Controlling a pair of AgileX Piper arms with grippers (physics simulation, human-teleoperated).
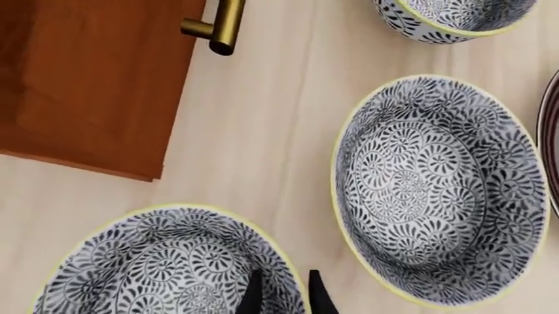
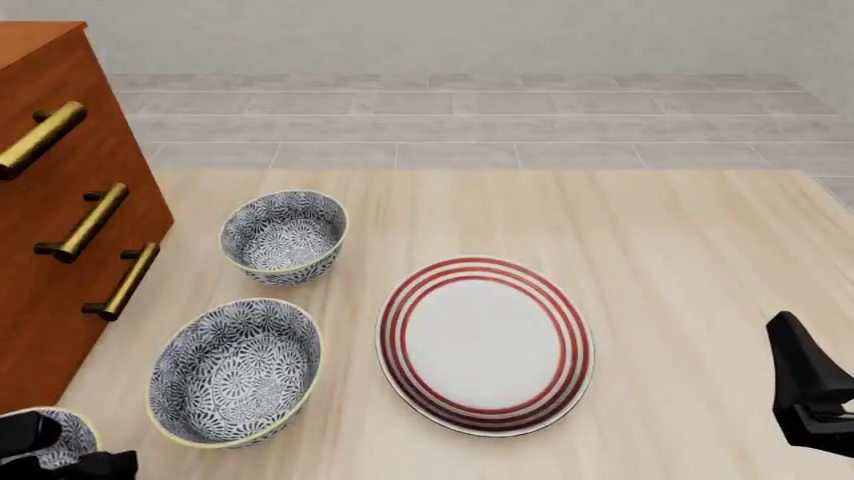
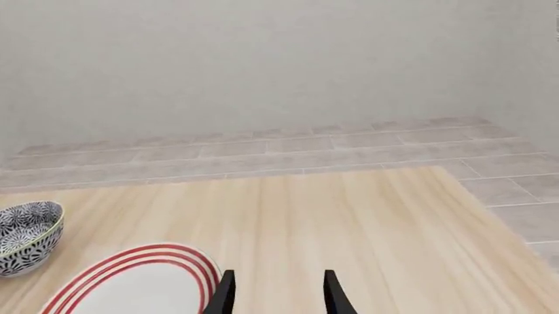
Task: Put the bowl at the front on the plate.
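The bowl (image 1: pixel 166 261) lies nearest the table's front, at the front left corner (image 2: pixel 67 432), mostly hidden by my arm in the front view. My left gripper (image 1: pixel 284 291) straddles its rim, one finger inside and one outside, narrowed onto the wall. The bowl still seems to rest on the table. The plate (image 2: pixel 483 343), white with red rings, lies flat at the table's middle, to the right of the bowl; its edge also shows in the wrist views (image 3: pixel 140 284) (image 1: pixel 550 131). My right gripper (image 3: pixel 279 288) hangs open and empty at the front right (image 2: pixel 801 385).
Two more bowls of the same pattern stand behind the front one: a middle bowl (image 2: pixel 236 372) (image 1: pixel 436 190) just left of the plate and a back bowl (image 2: pixel 283 235) (image 3: pixel 26 235). A wooden drawer cabinet (image 2: pixel 54 220) with brass handles (image 1: pixel 222 26) borders the left side.
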